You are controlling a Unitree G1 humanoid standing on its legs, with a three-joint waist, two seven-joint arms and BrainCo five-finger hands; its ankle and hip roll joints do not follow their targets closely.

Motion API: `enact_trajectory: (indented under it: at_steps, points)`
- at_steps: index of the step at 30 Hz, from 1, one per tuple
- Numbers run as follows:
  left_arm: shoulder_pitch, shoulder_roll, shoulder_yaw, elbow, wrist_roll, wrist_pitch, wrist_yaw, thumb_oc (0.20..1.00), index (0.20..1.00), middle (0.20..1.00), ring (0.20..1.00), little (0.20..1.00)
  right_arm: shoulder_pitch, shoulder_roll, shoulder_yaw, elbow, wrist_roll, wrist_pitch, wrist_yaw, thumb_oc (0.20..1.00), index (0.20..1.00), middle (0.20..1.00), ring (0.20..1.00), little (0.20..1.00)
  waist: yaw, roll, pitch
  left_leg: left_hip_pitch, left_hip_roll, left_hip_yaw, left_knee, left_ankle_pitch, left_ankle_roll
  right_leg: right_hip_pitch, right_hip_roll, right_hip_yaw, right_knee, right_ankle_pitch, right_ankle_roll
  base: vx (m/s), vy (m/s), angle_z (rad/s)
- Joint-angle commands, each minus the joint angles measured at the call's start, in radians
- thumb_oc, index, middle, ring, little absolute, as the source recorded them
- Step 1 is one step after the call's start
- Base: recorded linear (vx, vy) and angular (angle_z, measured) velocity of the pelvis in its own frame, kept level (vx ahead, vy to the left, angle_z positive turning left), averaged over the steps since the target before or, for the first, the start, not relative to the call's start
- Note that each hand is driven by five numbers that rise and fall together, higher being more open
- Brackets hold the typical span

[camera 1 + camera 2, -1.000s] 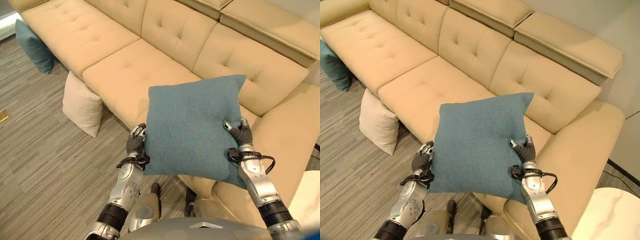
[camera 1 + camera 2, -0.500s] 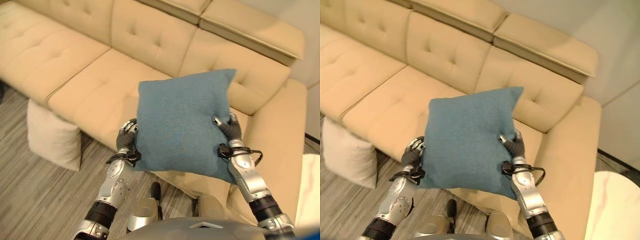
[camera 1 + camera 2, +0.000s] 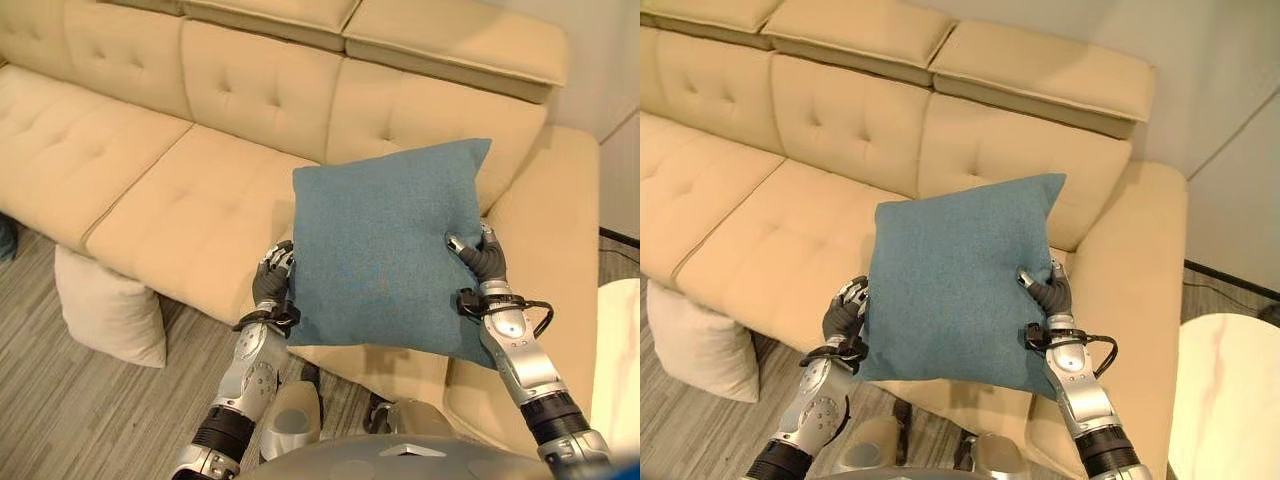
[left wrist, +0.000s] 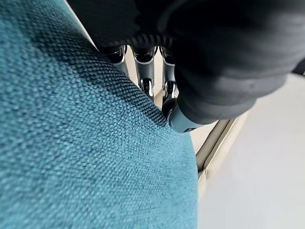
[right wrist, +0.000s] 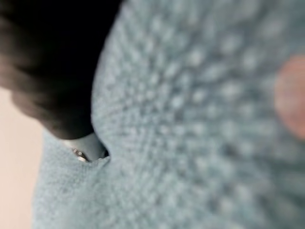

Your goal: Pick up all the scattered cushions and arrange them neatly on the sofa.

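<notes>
- My left hand (image 3: 270, 288) grips the left edge of the teal cushion (image 3: 385, 255), fingers curled behind it, thumb in front.
- My right hand (image 3: 480, 262) pinches the cushion's right edge, thumb pressed into the front face.
- I hold the cushion upright in the air between both hands, above the sofa's right seat.
- Cream cushion (image 3: 108, 312) stands on the floor (image 3: 60, 410), leaning against the sofa front.
- Tan sofa (image 3: 190, 190) beyond; nothing lies on its seats.

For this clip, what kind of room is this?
Probably a living room or lounge: a long beige sofa, a cream cushion on the striped wood-look floor, and a blue cushion held above the seat.
</notes>
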Motion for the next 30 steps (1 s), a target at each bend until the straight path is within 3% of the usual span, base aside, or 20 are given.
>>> enact_trajectory:
  at_steps: [1,4,10,13,15,19,30]
  points:
    - [-0.071,-0.02,-0.053,-0.186,0.056,-0.076,-0.064,0.2,0.2,0.2,0.2,0.2,-0.059,0.034,0.042,-0.071,0.004,-0.094,0.024,0.2,0.2,0.2,0.2,0.2,-0.004,-0.004,-0.097,0.099,-0.012,0.023,-0.084,-0.037,0.001,0.026,-0.007,0.089,-0.065,0.022,0.155,0.21,0.221,-0.61]
    - [-0.076,-0.008,-0.055,-0.191,0.08,-0.082,-0.048,0.2,0.2,0.2,0.2,0.2,-0.059,0.039,0.047,-0.072,-0.012,-0.09,0.014,0.2,0.2,0.2,0.2,0.2,-0.009,0.003,-0.098,0.17,-0.022,0.066,-0.139,-0.036,0.013,0.043,-0.022,0.121,-0.075,0.03,0.167,0.18,0.215,-0.54]
    - [-0.134,0.002,-0.059,-0.198,0.096,-0.104,-0.017,0.2,0.2,0.2,0.2,0.2,-0.132,0.06,0.068,-0.058,-0.033,-0.094,-0.027,0.2,0.2,0.2,0.2,0.2,-0.009,0.013,-0.059,0.142,-0.03,0.104,-0.167,-0.032,0.033,-0.019,-0.042,0.158,-0.097,0.067,0.187,-0.09,0.094,-0.15]
    - [-0.275,0.005,-0.084,-0.18,0.147,-0.145,0.038,0.2,0.2,0.2,0.2,0.2,-0.284,0.062,0.092,-0.051,-0.077,-0.106,-0.1,0.2,0.2,0.2,0.2,0.2,-0.014,0.024,-0.013,0.022,-0.034,0.116,-0.184,-0.004,0.036,-0.146,-0.057,0.174,-0.121,0.122,0.206,-0.3,0.06,-0.13]
    - [-0.386,0.018,-0.098,-0.156,0.197,-0.172,0.075,0.2,0.2,0.2,0.2,0.2,-0.384,0.059,0.114,-0.02,-0.091,-0.115,-0.134,0.2,0.2,0.2,0.2,0.2,-0.014,0.021,-0.016,-0.071,-0.037,0.12,-0.184,0.019,0.031,-0.235,-0.062,0.183,-0.131,0.151,0.215,-0.23,0.04,-0.19]
    - [-0.709,0.087,-0.137,-0.035,0.293,-0.218,0.152,0.2,0.2,0.2,0.2,0.2,-0.658,-0.06,0.15,0.094,-0.163,-0.11,-0.219,0.2,0.2,0.2,0.2,0.2,-0.024,0.017,-0.026,-0.203,-0.037,0.115,-0.184,0.059,0.002,-0.362,-0.079,0.171,-0.136,0.18,0.22,-0.07,0.017,-0.07]
    - [-1.079,0.11,-0.179,0.112,0.372,-0.271,0.288,0.2,0.2,0.2,0.2,0.2,-1.005,-0.127,0.214,0.263,-0.22,-0.105,-0.347,0.2,0.2,0.2,0.2,0.2,-0.037,0.019,-0.026,-0.318,-0.04,0.11,-0.184,0.089,-0.015,-0.49,-0.083,0.18,-0.136,0.211,0.231,0.02,0.004,0.0]
